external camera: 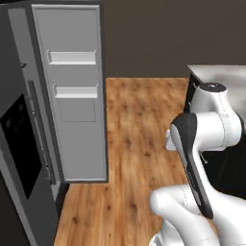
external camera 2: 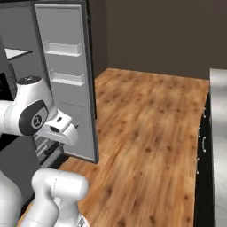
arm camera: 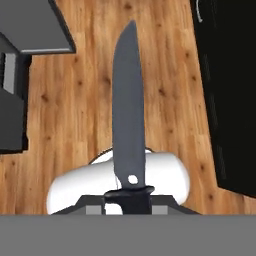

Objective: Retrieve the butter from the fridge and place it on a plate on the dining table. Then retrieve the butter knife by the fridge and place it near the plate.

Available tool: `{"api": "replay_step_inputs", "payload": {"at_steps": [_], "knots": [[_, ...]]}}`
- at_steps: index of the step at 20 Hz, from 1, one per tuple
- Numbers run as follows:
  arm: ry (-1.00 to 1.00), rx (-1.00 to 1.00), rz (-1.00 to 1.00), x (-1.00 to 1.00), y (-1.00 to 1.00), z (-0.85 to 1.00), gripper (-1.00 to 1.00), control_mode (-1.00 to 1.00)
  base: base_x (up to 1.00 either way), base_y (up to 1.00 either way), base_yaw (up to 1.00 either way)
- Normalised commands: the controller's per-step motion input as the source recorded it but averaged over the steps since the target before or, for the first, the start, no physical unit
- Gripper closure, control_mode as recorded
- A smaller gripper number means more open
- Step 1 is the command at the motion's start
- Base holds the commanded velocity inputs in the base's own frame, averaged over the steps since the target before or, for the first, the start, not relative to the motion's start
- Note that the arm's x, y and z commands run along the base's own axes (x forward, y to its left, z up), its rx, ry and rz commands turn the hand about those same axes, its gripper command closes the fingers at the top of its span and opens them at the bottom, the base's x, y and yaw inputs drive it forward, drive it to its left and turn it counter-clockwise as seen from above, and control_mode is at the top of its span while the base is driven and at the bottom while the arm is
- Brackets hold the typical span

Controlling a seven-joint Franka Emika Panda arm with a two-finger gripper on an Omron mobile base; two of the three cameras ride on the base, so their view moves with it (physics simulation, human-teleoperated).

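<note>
One slim dark grey butter knife [arm camera: 128, 110] juts forward above the wooden floor [arm camera: 85, 110], clenched at its handle by the gripper [arm camera: 128, 200]; one tall grey fridge [external camera: 29, 144] stands open, two white door shelves [external camera: 72, 57] showing.

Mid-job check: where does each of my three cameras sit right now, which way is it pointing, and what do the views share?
Left base view: behind the arm on its left, facing the open fridge door; white arm at lower right.
Right base view: behind on the right, facing the same door and wood floor; arm at lower left.
Hand view: on the hand, looking along the held butter knife down at the floor.
Shared: fridge door, floor.
</note>
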Motion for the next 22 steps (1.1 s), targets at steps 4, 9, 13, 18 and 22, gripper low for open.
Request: {"api": "replay_step_inputs", "payload": {"at_steps": [4,9,13,18,22], "knots": [[0.0,0.0,0.0,0.0,0.0,0.0,1.0,1.0,0.92,-0.17,-0.35],[0.0,0.0,0.0,0.0,0.0,0.0,1.0,1.0,0.99,0.0,-0.08],[0.0,0.0,0.0,0.0,0.0,0.0,1.0,1.0,0.97,-0.27,0.01],[0.0,0.0,0.0,0.0,0.0,0.0,1.0,1.0,0.98,-0.41,0.03],[0.0,0.0,0.0,0.0,0.0,0.0,1.0,1.0,1.0,-0.38,0.0]]}}
